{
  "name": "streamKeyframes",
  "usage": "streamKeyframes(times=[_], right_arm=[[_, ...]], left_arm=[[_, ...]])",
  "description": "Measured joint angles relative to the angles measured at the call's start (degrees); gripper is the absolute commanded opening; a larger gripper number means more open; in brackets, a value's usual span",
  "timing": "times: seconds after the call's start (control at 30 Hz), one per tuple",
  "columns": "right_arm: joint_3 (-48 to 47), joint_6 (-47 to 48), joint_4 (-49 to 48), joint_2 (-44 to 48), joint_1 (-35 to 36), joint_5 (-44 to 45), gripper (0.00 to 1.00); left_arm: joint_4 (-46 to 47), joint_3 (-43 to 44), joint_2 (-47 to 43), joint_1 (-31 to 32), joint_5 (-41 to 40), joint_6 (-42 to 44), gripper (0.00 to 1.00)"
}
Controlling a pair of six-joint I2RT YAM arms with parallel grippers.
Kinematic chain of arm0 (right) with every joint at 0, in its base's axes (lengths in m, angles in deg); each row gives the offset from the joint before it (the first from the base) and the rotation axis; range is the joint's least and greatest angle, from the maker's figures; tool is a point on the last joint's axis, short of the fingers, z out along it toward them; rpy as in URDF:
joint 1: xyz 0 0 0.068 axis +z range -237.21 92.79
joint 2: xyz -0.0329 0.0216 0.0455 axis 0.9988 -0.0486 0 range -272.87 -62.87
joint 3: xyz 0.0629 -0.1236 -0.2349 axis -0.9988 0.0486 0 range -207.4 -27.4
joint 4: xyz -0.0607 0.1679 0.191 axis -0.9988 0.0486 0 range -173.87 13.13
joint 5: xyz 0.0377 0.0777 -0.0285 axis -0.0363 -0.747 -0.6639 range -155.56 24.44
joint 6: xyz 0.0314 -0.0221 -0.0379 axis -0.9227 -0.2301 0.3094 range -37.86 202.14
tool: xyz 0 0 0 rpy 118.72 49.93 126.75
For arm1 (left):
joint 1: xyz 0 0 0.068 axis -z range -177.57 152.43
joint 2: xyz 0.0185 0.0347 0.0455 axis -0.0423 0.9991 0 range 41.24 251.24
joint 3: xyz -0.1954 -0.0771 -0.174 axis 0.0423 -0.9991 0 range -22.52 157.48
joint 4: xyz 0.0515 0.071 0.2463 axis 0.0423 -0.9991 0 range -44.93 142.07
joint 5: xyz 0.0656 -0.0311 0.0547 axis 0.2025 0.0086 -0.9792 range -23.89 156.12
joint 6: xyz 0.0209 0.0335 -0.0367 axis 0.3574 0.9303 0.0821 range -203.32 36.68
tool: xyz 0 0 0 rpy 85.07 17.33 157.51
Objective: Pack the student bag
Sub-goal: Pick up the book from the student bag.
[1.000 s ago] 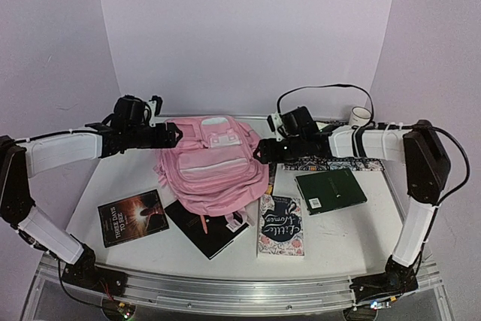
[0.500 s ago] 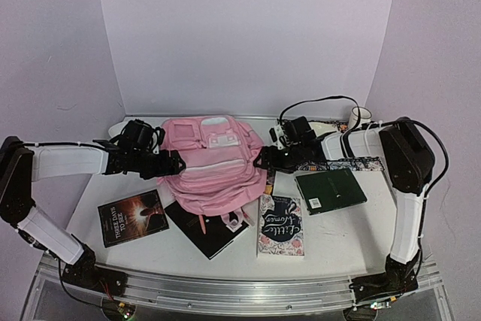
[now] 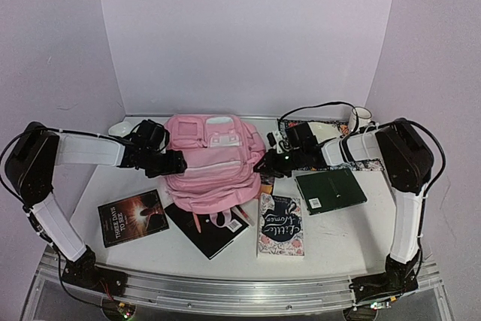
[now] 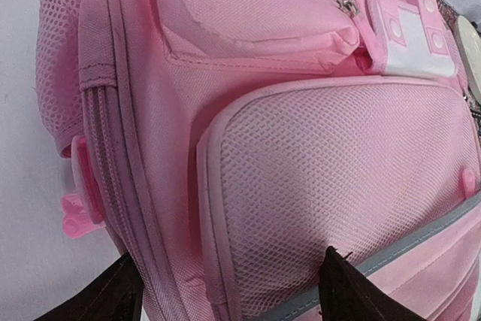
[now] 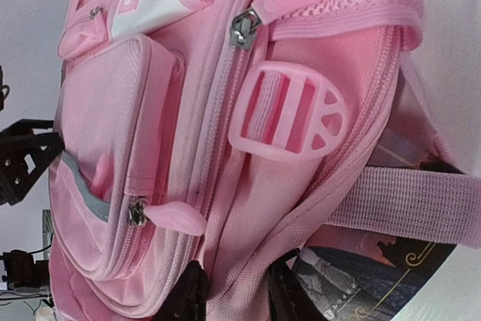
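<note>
White bench (image 3: 338,238) carries the large pink fabric backpack (image 3: 210,167), seemingly closed, books (image 3: 282,225) lying outside; my left claw (image 4: 229,261) is wide, my right claw (image 5: 233,276) pinches its side.

The left arm (image 3: 86,149) and right arm (image 3: 361,146) share white shells between bulky black joints, a thin black cable (image 3: 316,105) loops above the right one, and the black left gripper (image 3: 179,162) and right gripper (image 3: 264,168) end in dark tapered fingers (image 4: 342,291).

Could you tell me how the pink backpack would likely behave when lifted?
The backpack is creased soft fabric, so it would probably sag rather than keep shape. It looks slack, so likely light. Its strap may drag over the black book underneath.
</note>
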Motion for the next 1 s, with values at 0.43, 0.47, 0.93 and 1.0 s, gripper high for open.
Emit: streamKeyframes(times=[0.43, 0.47, 0.93, 1.0], right_arm=[[7.7, -8.4, -10.4, 3.1, 1.0, -1.9, 0.0], [8.6, -8.9, -11.4, 3.8, 1.2, -1.7, 0.0], [17.1, -13.0, -23.6, 8.4, 6.0, 3.7, 0.0], [17.3, -13.1, -24.4, 8.4, 6.6, 4.3, 0.0]], left_arm=[[-3.3, 7.1, 3.3, 1.3, -5.4, 3.6, 0.83], [-4.2, 7.7, 3.2, 1.9, -6.5, 4.0, 0.83], [-16.1, 17.5, 0.6, 7.6, -21.6, 1.2, 0.83], [-17.0, 18.6, 0.6, 7.8, -22.0, 0.4, 0.82]])
